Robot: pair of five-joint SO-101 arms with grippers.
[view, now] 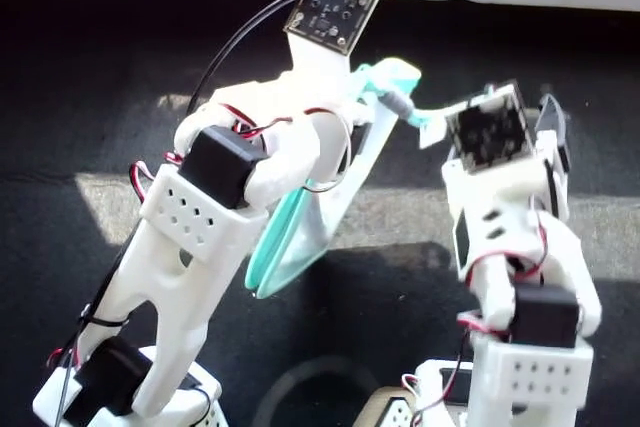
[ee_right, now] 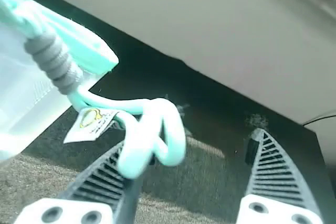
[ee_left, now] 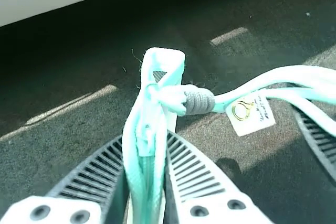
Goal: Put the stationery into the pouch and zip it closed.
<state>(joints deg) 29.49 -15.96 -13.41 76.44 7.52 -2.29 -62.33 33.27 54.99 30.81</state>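
Clamping hard on the teal rim of the pouch, the left tool is holding it between both ribbed pads, with the end tab sticking out just beyond the tips. The pouch is hanging tilted in the air above the counter, over the middle stretch towards the far edge, and touching nothing below. Whether the stationery is inside cannot be made out.

From that tab the zip's cord is running past a grey binding and a small white tag to the right tool. That tool is standing with its jaws wide apart. The cord's loop is only draping over one finger, hooked rather than gripped.

The step in hand is looking like the zipping. To do it well, the right tool is going to need to close on the cord, preferably near the grey binding where there is less slack. A loose loop is likely to slide off the open finger under any tug. The pull ought to follow the line of the zip, while the left tool is bracing the end as an anchor. A sideways pull is likely to twist the soft pouch and jam the slider. How much of the zip is already closed cannot be told.
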